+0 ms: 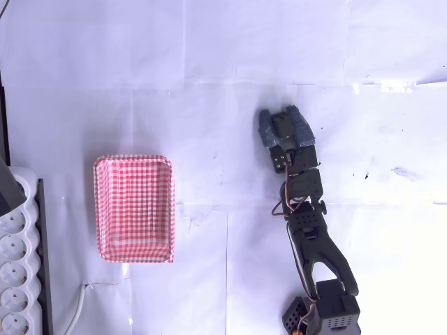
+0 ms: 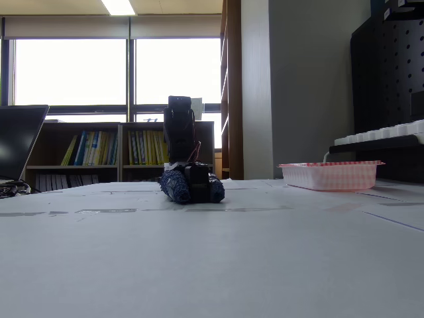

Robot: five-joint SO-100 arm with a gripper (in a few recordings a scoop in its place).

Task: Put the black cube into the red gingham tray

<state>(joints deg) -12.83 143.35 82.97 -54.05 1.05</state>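
The arm (image 1: 316, 244) comes in from the lower right of the overhead view and stretches toward the upper middle, folded low so that its blue-padded fingers (image 1: 302, 131) are down at the white tabletop (image 1: 209, 70). In the fixed view the same arm stands left of centre, its upper part upright and the gripper (image 2: 192, 187) pressed down flat on the surface. The padded fingers sit close on either side of something dark, which may be the black cube (image 1: 283, 124), but I cannot tell the cube from the black gripper parts, nor whether the fingers are clamped on it or merely drawn near. The red gingham tray (image 1: 133, 208) lies at centre left in the overhead view, well apart from the gripper, and nothing lies inside it; in the fixed view it sits at the right. A white power strip (image 1: 17, 272) runs along the lower left edge, just beside the tray.
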